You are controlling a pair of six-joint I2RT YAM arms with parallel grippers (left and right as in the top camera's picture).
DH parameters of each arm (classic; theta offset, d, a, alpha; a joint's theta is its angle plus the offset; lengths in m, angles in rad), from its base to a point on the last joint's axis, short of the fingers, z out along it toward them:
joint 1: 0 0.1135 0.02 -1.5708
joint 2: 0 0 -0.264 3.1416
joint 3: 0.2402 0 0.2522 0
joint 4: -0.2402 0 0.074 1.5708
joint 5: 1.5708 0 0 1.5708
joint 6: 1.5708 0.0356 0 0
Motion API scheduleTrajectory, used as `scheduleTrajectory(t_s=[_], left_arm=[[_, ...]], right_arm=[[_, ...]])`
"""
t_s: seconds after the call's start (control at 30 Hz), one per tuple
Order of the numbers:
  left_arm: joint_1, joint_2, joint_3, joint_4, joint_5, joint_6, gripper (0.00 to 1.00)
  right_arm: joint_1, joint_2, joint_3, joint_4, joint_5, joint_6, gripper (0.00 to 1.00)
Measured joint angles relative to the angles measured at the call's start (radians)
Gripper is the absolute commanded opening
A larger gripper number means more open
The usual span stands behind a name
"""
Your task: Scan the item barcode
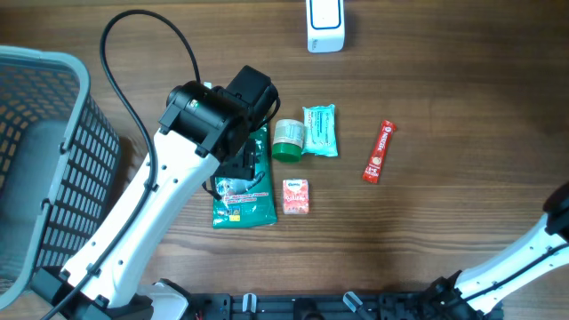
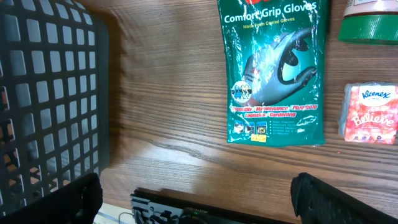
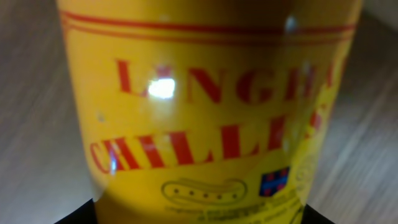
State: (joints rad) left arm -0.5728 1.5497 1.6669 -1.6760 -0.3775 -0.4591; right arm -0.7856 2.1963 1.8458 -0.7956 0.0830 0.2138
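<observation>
1. Yellow chilli sauce container point(image 3: 205, 112), red lettering: gripped between the half-spread fingers of the right gripper point(image 3: 199, 216), outside the overhead view.
2. Left gripper point(image 2: 199, 199): jaws fully spread, empty, above the wooden table point(image 1: 444, 249) beside the Comfort Grip Gloves pack point(image 2: 277, 74).
3. White device point(image 1: 325, 25): far table edge.

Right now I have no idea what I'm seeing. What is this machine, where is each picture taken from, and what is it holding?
This is a robot: a left arm and a right arm at a wooden table. One picture looks down from above; the other two come from cameras on the wrists. The left gripper hangs open and empty near a Comfort Grip Gloves pack and a basket. Also there: a Kleenex pack, a green-lidded jar, a teal packet, a red sachet and a white device. The right gripper appears to hold a yellow chilli container close to its camera.
</observation>
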Motion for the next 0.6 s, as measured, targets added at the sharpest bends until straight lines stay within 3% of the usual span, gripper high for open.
scheduleTrajectory(t_s=[0.07,0.27,0.3,0.33,0.6], left_arm=[[0.000,0.000,0.000,0.000,0.000,0.000,1.00],[0.000,0.000,0.000,0.000,0.000,0.000,1.00],[0.000,0.000,0.000,0.000,0.000,0.000,1.00],[0.000,0.000,0.000,0.000,0.000,0.000,1.00],[0.000,0.000,0.000,0.000,0.000,0.000,1.00]], right_arm=[[-0.018,0.010,-0.003,-0.001,0.002,-0.016,0.52],[-0.066,0.048,-0.061,-0.003,0.000,-0.027,0.74],[-0.075,0.052,-0.063,-0.006,-0.009,-0.028,0.83],[-0.083,0.053,-0.063,-0.010,-0.023,-0.024,0.99],[-0.092,0.052,-0.017,-0.145,-0.240,-0.013,1.00]])
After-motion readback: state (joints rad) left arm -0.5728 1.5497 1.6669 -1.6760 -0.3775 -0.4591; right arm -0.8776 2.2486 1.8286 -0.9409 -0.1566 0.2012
